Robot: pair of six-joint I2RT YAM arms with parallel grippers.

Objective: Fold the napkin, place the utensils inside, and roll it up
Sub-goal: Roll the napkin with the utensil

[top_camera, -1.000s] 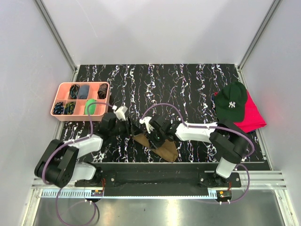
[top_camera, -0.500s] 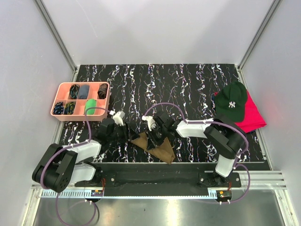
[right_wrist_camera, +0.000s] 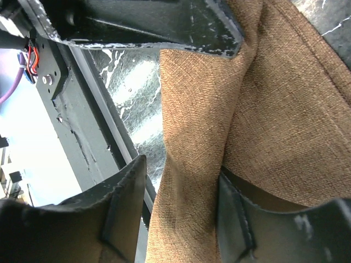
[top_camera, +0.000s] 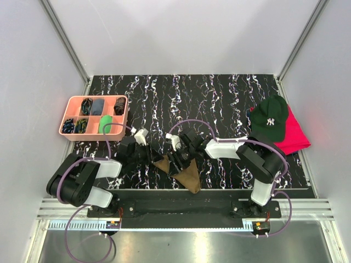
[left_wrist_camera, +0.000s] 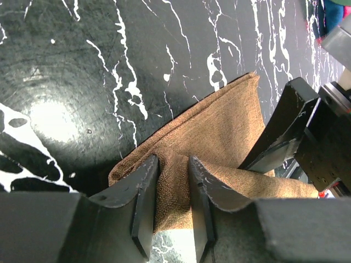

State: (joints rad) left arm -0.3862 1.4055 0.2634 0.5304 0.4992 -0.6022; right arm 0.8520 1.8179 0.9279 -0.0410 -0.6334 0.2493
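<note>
At the far left the tray [top_camera: 64, 118] is sitting well apart from the work. The left fingers [left_wrist_camera: 143, 197] are pinching a raised fold of the napkin [top_camera: 185, 174], which is lying as a rough triangle near the front of the table [top_camera: 219, 98], between the two arms. The right fingers [right_wrist_camera: 125, 208] are standing apart, straddling another ridge of cloth without squeezing it.

The folding step seems to be under way, and no utensils are showing on the cloth. The next move is calling for a clean release, then flattening the cloth with its edges matched. The napkin's lower tip is lying near the table's front edge, so working room is lying farther back. The cap [top_camera: 269, 120] and red cloth [top_camera: 296, 137] are sitting far right.
</note>
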